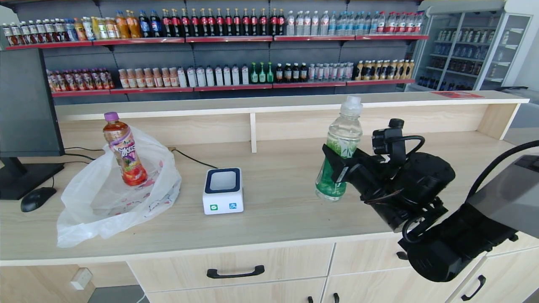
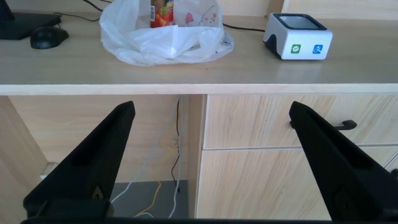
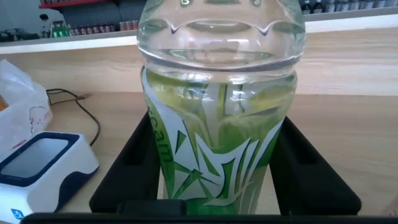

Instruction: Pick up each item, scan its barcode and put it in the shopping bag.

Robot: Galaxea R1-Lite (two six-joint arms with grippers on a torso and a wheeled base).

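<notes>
Right of centre in the head view, the clear green-labelled plastic bottle (image 1: pixel 343 134) is clasped at its middle by the right gripper (image 1: pixel 337 168), the white plastic shopping bag (image 1: pixel 97 202) lies at the left, and the left gripper (image 2: pixel 211 112) is held spread wide before the pale wooden counter (image 2: pixel 186 74).

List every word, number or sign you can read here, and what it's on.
Nothing can be quoted with confidence.
On the scanner: two small icons, green and blue; no words.
On the green bottle: white lettering, partly hidden by the right gripper.
On the purple-capped bottle: stylised lettering, blurred.
On the bag: faint red print, unreadable.
On the shelf bottles: labels too small.
</notes>
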